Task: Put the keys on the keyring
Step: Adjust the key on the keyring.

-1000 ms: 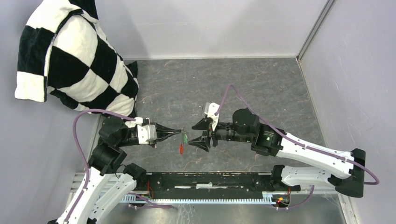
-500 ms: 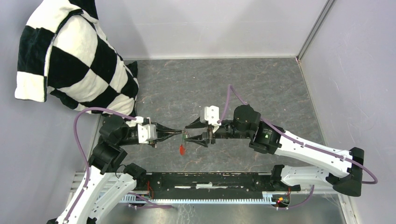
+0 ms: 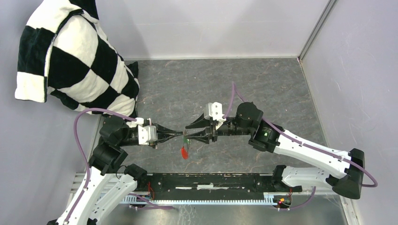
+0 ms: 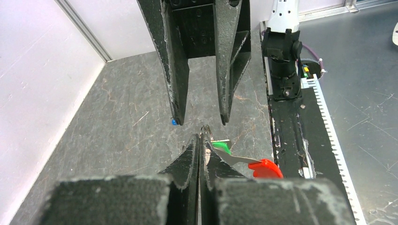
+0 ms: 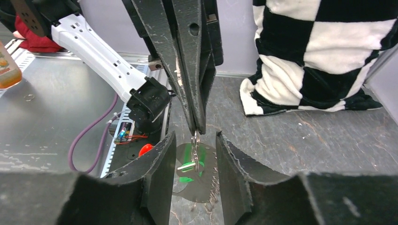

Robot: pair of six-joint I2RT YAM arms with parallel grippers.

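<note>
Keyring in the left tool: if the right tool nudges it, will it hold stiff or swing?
Likely to swing: the left tool grips the keyring only by its thin rim, and the red tag and green key dangle loose below. Probably light: far smaller than the right tool around it. The metal wire may slip or twist in the pinch.

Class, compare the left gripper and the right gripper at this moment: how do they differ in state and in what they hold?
The left gripper is shut; the right gripper has its jaws apart. The left gripper pinches the keyring; the right gripper holds nothing, its fingers flanking the ring. Both are black, level, and meet tip to tip.
</note>
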